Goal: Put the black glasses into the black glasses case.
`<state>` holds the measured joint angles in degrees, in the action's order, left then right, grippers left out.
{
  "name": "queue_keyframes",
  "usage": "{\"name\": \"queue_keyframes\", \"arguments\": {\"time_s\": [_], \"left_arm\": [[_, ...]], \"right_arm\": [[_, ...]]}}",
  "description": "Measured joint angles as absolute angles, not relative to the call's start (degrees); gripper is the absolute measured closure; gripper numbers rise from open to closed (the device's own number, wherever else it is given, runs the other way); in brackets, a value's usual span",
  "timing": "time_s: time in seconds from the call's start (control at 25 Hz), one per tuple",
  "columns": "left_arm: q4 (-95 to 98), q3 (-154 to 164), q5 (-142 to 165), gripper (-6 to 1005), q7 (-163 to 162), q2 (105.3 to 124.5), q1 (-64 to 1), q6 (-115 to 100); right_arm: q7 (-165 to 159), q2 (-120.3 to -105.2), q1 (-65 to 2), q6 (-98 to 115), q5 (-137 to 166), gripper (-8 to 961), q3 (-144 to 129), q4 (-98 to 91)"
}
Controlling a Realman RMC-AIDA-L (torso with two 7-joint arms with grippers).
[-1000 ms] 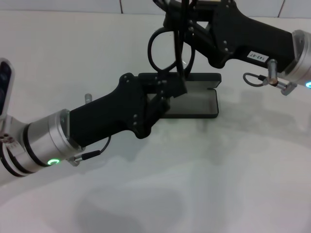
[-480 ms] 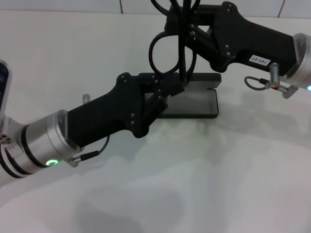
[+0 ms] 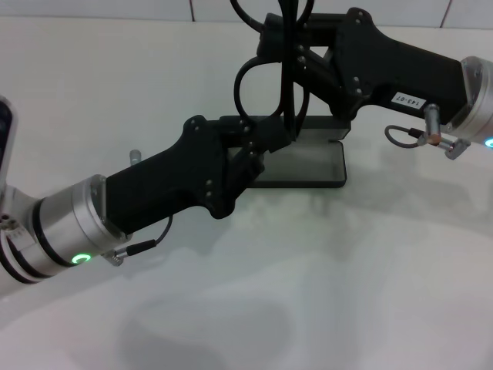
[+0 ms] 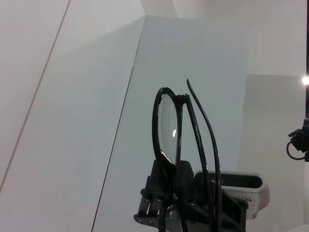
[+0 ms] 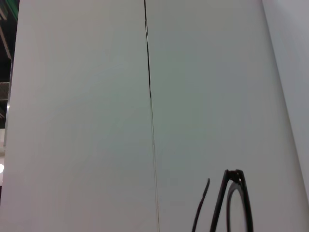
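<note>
Right hand (image 3: 281, 58) gripping thin oval-lensed black glasses (image 3: 258, 89), upright

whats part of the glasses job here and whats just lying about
Part of the job:
- black glasses, held up by the right pincer
- open black case on the table
- left pincer, also holding the glasses

Just there:
- white table
- tiled wall

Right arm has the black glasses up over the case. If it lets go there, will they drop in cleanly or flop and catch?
Neither, the left gripper would still hold them. The black glasses are held upright by both grippers, and their long slim temples look springy. The frame seems light, so it may tip sideways. The black glasses case lies open below, the left gripper above it.
</note>
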<state>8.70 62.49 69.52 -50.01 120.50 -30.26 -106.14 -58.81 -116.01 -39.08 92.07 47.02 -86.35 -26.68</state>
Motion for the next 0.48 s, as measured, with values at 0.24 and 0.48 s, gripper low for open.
{"name": "queue_keyframes", "arguments": {"time_s": [0.24,0.48], "left_arm": [[8.7,62.5,69.5,955,-50.0,120.57,-30.2,-106.1],[8.6,62.5,69.5,955,-50.0,120.59,-30.2,-106.0]], "right_arm": [[-58.9,-116.01,-39.2,92.1,47.0,841,-86.9,-26.7],[-58.9,-116.00,-39.3,92.0,47.0,841,-86.9,-26.7]]}}
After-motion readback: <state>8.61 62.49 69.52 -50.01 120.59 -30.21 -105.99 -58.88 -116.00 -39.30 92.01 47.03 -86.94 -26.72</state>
